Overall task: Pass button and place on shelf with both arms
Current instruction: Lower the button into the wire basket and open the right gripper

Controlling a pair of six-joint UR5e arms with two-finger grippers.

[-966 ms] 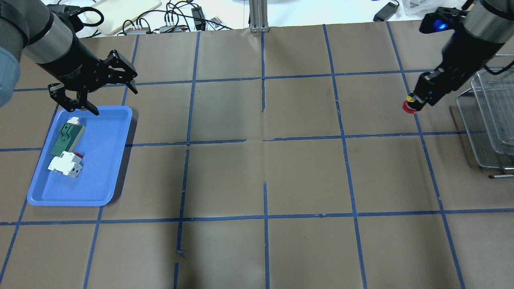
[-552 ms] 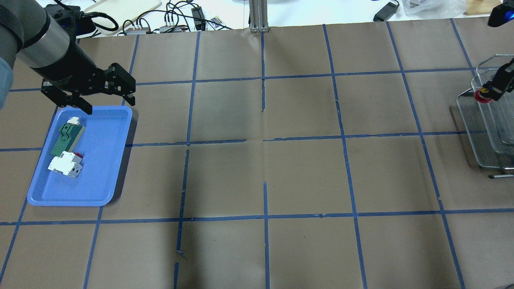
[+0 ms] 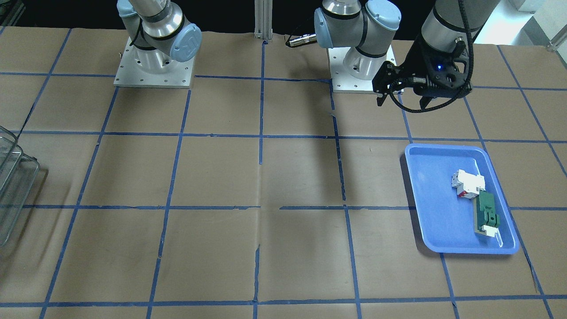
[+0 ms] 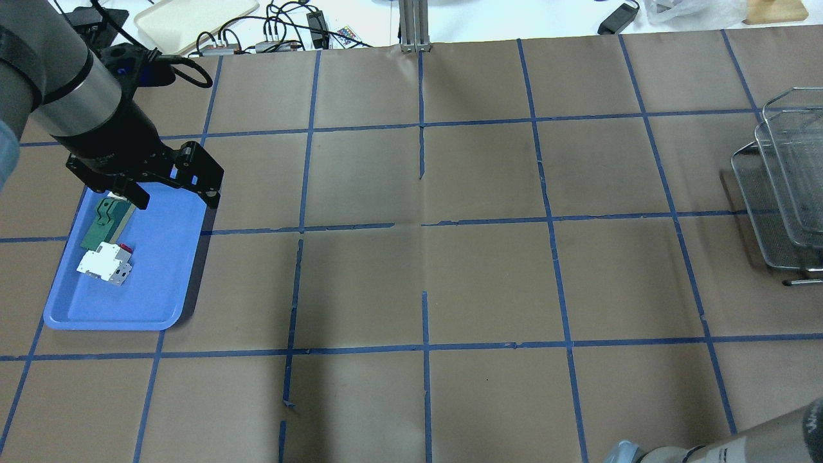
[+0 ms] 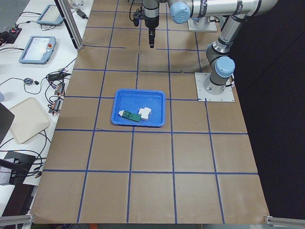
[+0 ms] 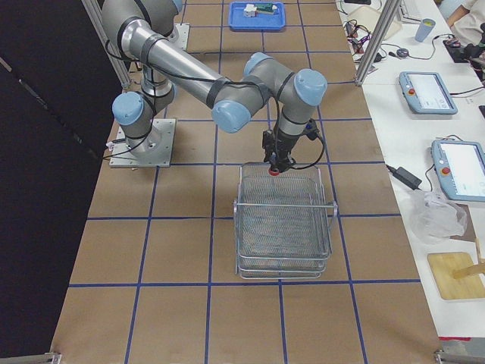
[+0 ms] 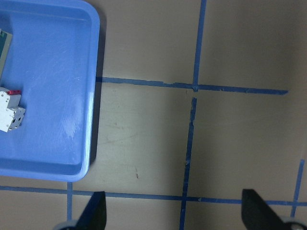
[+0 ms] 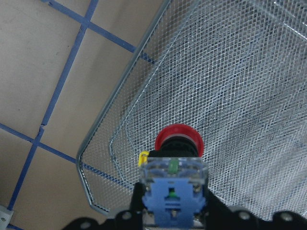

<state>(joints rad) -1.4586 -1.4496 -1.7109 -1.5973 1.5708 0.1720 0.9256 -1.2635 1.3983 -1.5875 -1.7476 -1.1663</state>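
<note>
The button [image 8: 175,167], with its red head, yellow ring and clear blue rear block, is held in my right gripper [image 8: 175,211], which is shut on it. It hangs head-down just above the top tier of the grey wire shelf [image 8: 240,96]. The exterior right view shows the same button [image 6: 274,170] at the far edge of the shelf [image 6: 284,227]. The shelf also shows at the right edge of the overhead view [image 4: 781,186]. My left gripper [image 4: 175,196] is open and empty, hovering over the table beside the blue tray [image 4: 193,257].
The blue tray holds a white-and-red block [image 4: 103,262] and a green-and-white flat part [image 4: 106,222]. The left wrist view shows the tray's corner [image 7: 91,96] and taped brown paper. Cables and a cream tray lie beyond the table's far edge.
My right arm carried the button rightward out of the overhead view to above the shelf. My left gripper moved nearer, over the table beside the tray, staying open.
</note>
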